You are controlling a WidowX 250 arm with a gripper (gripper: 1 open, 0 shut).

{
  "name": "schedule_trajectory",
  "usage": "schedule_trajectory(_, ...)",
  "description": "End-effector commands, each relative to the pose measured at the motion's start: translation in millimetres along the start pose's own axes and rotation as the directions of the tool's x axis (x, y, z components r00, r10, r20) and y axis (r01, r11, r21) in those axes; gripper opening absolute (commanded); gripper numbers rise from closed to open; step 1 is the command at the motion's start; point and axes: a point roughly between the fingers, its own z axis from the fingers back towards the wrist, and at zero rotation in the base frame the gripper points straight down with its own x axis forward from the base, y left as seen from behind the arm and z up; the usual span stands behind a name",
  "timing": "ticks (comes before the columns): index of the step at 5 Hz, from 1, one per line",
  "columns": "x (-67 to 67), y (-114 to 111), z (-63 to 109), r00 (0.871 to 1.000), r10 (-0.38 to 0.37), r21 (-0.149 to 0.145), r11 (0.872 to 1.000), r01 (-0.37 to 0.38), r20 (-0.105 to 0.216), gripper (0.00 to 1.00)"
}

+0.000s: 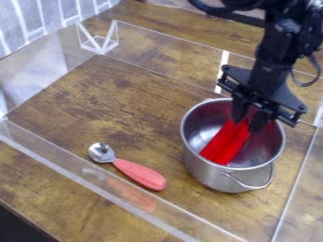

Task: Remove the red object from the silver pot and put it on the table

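The dark wood-grain bench is filling most of the view, edged by low clear acrylic walls. A black robot arm is reaching down from about one o'clock, over the right side of the bench. Below it, at about four o'clock, the silver pot is standing upright, its small loop handle facing the near edge. The claw is hanging just above the far rim of the pot, its fingers parted at the upper end of the red object. That red block is leaning steeply, its top end sitting between the fingers and its lower end reaching down into the pot toward seven o'clock from the claw. Well apart, at about seven o'clock on the bench, a spoon with a red-orange handle is lying flat.
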Motion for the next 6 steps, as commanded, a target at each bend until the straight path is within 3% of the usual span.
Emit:
schedule_trajectory(1,5.4,1.5,29.2,0.998,0.011,-0.028,1.000,-0.009,0.066,0.00)
schedule_trajectory(2,3.0,7.9,37.8,0.997,0.029,-0.043,0.999,-0.026,0.068,1.00)
schedule_trajectory(4,-5.1,28.7,29.8,0.997,0.006,-0.076,0.997,0.001,0.083,1.00)
schedule_trajectory(6,-12.6,4.4,6.3,0.996,-0.041,-0.087,0.995,0.047,0.076,1.00)
